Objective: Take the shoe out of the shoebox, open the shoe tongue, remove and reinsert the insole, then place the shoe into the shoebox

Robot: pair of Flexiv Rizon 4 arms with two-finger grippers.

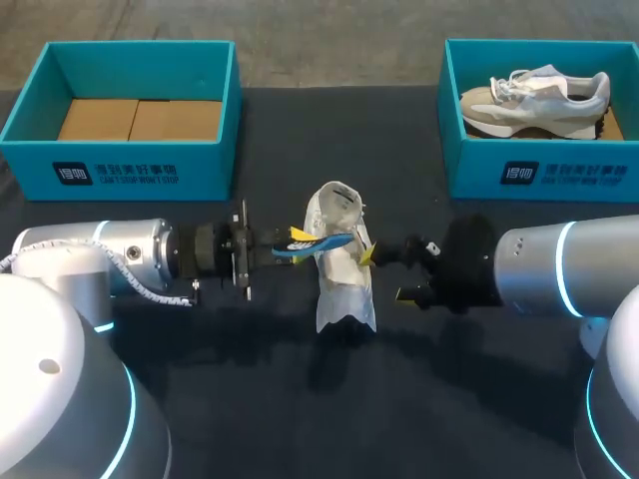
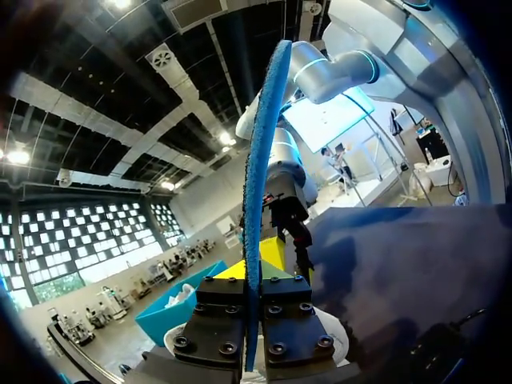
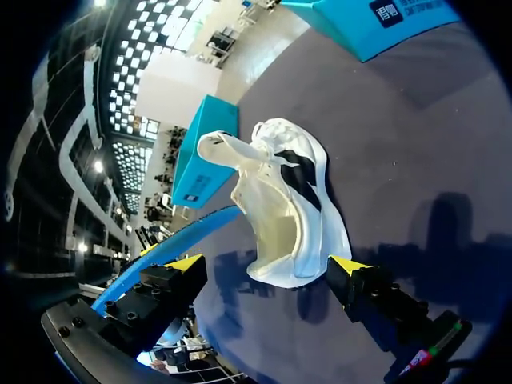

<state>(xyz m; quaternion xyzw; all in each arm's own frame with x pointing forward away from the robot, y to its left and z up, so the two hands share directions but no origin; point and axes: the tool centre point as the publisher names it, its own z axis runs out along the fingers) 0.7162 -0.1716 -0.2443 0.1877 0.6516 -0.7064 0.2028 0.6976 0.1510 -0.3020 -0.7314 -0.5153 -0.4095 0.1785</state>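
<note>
From where I stand, the white shoe [image 1: 344, 264] sits out in the middle of the dark desk [image 1: 300, 409], lying lengthwise from far to near, with open cloth all round it and plenty in front. Both teal boxes keep to the far edge, well apart from it: the left shoebox [image 1: 130, 172] shows a cardboard floor, the right shoebox [image 1: 544, 172] has a second shoe [image 1: 539, 98] in it. The two arms are held well above the desk, coming in from opposite sides to meet at the shoe. The left claw [image 1: 300, 241] pinches the blue insole [image 1: 327, 241], which reaches across the shoe's opening. The right claw [image 3: 268, 264] is spread wide. Only its own wrist view shows the shoe just ahead of and between those fingers, while the left wrist view shows the insole edge-on, clamped from both sides
</note>
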